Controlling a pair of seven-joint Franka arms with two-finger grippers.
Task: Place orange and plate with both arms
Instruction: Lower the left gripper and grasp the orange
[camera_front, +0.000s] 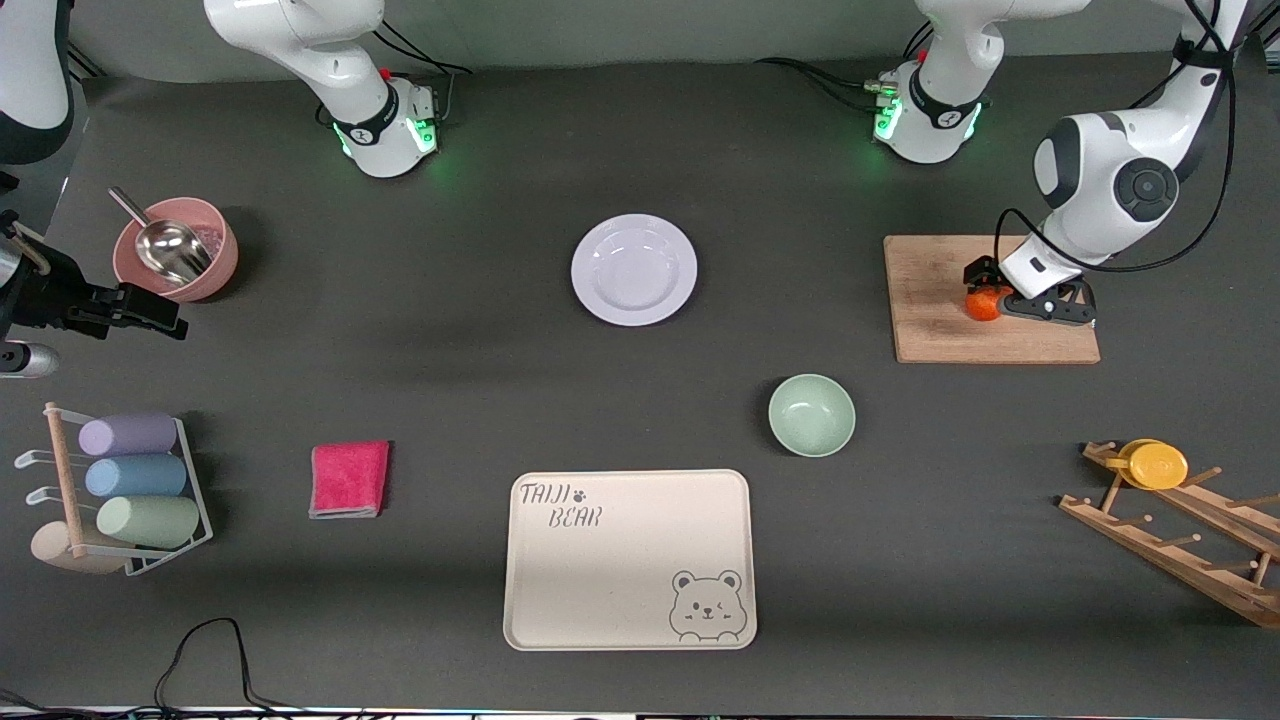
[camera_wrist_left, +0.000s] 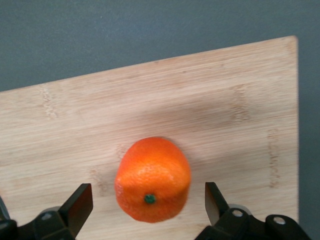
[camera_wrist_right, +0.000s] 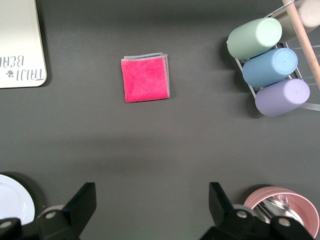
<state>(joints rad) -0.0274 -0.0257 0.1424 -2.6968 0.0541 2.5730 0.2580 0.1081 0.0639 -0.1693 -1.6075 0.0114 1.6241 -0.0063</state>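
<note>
Orange (camera_wrist_left: 153, 179), one, sits on the cutting board (camera_front: 940, 300) at the left arm's end, stem spot facing the wrist camera, between the spread fingers (camera_wrist_left: 77, 206) of the left gripper (camera_front: 990, 285), untouched. Plate (camera_front: 634, 269), one, lies flat mid-table, farther from the front camera than the green bowl (camera_front: 811, 414). Right gripper (camera_wrist_right: 150, 205) hangs spread over bare table beside the pink bowl (camera_front: 180, 250).

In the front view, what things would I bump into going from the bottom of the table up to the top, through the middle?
bear tray → plate
</note>
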